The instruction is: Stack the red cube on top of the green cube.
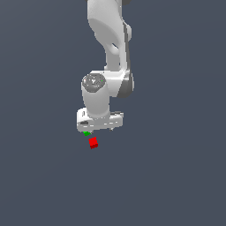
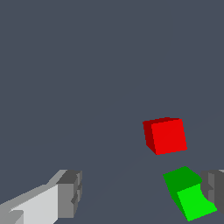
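- Gripper (image 2: 140,199): jaws spread wide, nothing held; arm reaches straight down from above, wrist low over the grey floor (image 1: 39,176).
- Green cube (image 2: 190,197): between the fingers, just beside one fingertip (image 2: 214,186).
- Red cube (image 1: 93,142): on the floor, close beside the green cube, outside the jaws.

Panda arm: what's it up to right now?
The Panda arm's gripper hangs low over the floor, fingers spread wide and holding nothing. The red cube sits free on the floor, just outside the fingers' span. The green cube lies close beside one finger; contact can't be judged. Nothing is stacked yet; the red cube is not yet grasped.
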`<state>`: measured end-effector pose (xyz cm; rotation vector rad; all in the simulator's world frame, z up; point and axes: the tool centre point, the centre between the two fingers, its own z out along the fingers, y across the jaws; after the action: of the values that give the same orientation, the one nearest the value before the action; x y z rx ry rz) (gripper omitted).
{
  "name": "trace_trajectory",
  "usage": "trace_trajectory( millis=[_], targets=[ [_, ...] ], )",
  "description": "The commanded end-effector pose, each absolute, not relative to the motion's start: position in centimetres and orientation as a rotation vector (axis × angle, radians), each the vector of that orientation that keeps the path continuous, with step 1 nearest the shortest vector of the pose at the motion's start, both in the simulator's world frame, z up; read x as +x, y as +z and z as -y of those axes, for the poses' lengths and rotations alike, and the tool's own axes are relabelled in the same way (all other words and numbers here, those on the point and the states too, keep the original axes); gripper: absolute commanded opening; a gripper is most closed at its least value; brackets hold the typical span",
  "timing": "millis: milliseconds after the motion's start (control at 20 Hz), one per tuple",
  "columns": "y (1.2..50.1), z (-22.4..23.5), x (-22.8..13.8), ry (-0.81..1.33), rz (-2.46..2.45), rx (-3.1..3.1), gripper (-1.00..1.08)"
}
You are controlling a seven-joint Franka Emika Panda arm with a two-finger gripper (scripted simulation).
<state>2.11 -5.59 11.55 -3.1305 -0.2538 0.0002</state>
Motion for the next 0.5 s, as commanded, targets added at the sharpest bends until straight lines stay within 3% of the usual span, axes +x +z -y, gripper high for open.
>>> trace_trajectory(
  millis=[0, 450],
  targets=[
    [10.4, 6.9, 2.5, 0.0, 0.319, -3.124, 1.0],
    [7.6, 9.9, 3.9, 0.0, 0.479, -3.104, 1.0]
  ],
)
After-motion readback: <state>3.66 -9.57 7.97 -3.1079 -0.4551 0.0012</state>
